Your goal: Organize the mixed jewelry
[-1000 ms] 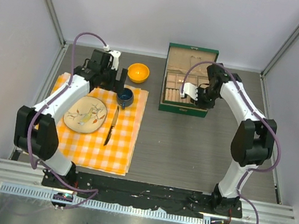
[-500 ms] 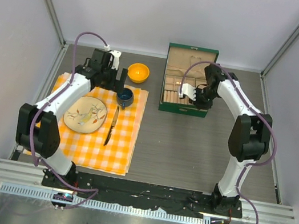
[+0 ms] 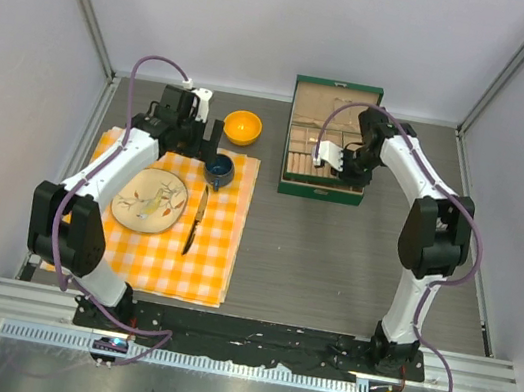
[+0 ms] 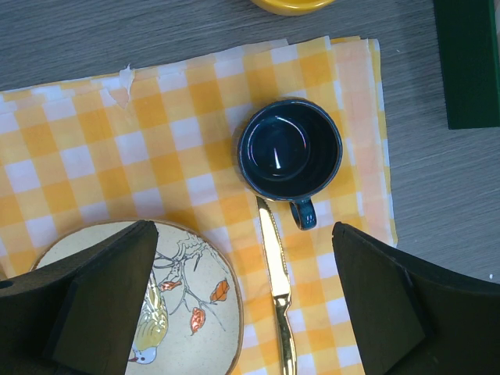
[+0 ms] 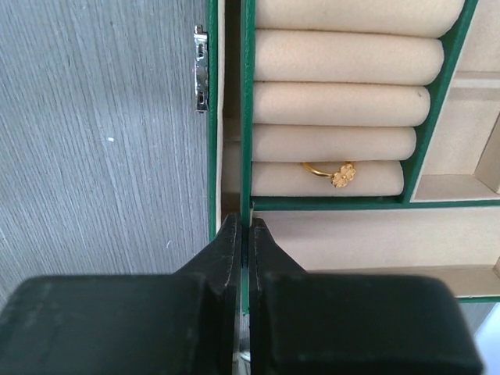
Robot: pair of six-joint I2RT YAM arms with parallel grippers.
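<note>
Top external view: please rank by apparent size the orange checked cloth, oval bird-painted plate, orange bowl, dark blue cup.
orange checked cloth
oval bird-painted plate
orange bowl
dark blue cup, only slightly smaller

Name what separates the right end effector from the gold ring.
Right wrist view: green divider and cream roll, between end effector and gold ring.

The right arm's white two-finger gripper (image 3: 328, 155) has moved a little to the left and farther back over the green jewelry box with beige padded rows (image 3: 319, 193). The black elbow of the right arm (image 3: 430, 241) has also shifted to the left
</note>
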